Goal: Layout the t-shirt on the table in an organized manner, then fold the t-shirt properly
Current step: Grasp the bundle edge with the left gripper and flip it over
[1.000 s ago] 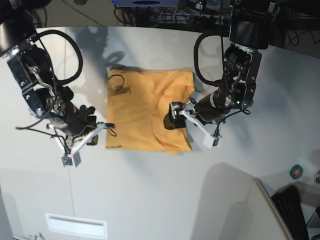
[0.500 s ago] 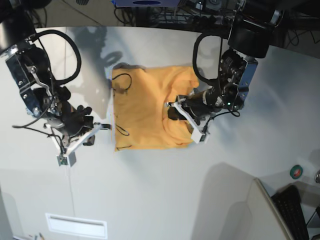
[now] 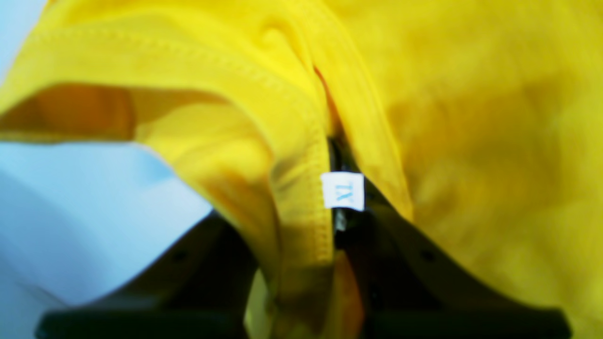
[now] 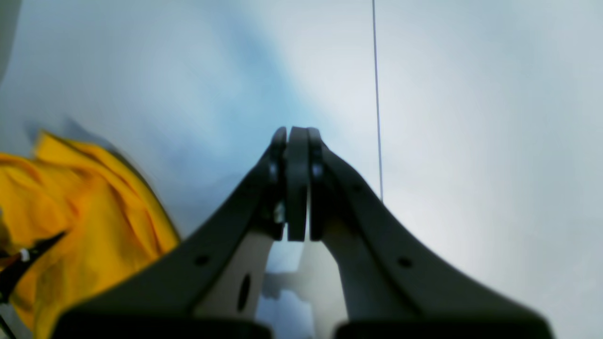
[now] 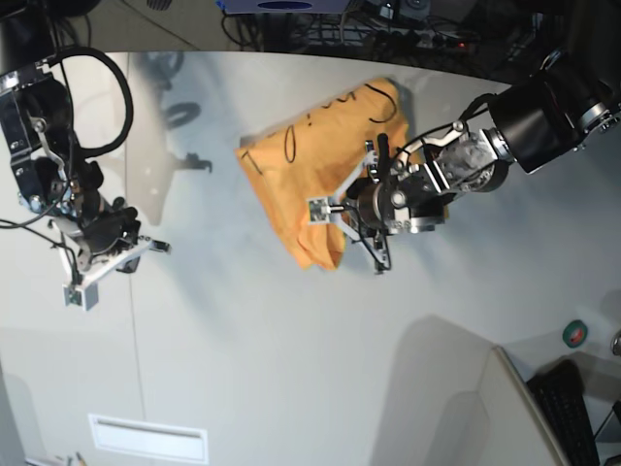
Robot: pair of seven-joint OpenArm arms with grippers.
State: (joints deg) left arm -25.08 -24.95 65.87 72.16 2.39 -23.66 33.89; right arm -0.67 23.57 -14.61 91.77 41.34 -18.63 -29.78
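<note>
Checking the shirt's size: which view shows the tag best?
The left wrist view: the white size tag sits close up on the t-shirt collar. The base and right wrist views show only yellow cloth, no tag.

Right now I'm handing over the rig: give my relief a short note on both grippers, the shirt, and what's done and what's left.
Left gripper: shut on the orange-yellow cloth t-shirt at its collar, beside the white size tag, with that part raised.
Right gripper: shut, empty, over bare light-grey tabletop, apart from the shirt.
Shirt: folded into a packet, one edge in the left grip, mostly on the table.
Done: shirt laid out and folded.
Left: set it down straight, then let go.
</note>
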